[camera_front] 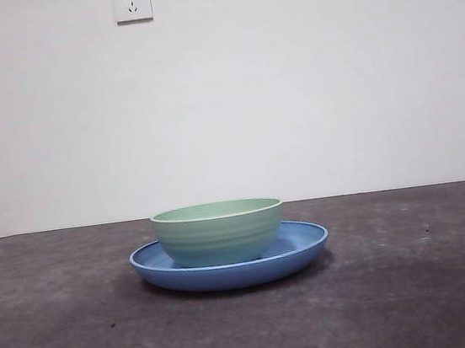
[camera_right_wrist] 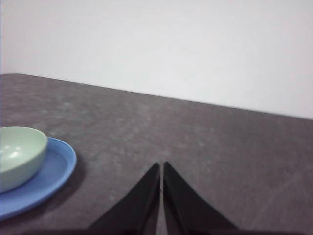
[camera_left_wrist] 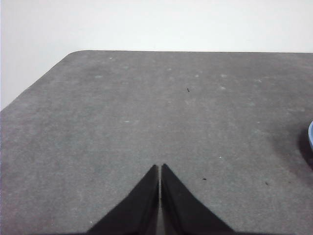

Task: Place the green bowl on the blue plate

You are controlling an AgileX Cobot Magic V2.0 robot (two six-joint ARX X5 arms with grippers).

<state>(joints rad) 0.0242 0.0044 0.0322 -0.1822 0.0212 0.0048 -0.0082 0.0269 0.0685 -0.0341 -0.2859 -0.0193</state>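
The green bowl (camera_front: 219,232) sits upright inside the blue plate (camera_front: 305,246), resting on the plate's shallow floor and roughly centred, with the plate's low rim showing all the way round it. The plate lies flat on the dark grey worktop (camera_front: 416,287), about midway across the front view, with a plain white wall behind and a wall socket (camera_front: 132,1) high on that wall. Neither arm appears in the front view. The left tool (camera_left_wrist: 160,169) hangs over bare worktop with its two black jaws pressed together and nothing between them; only a sliver of the plate's blue edge shows at the side of its view. The right tool (camera_right_wrist: 161,166) is likewise closed on nothing, apart from the plate and bowl, which lie off to one side of it.
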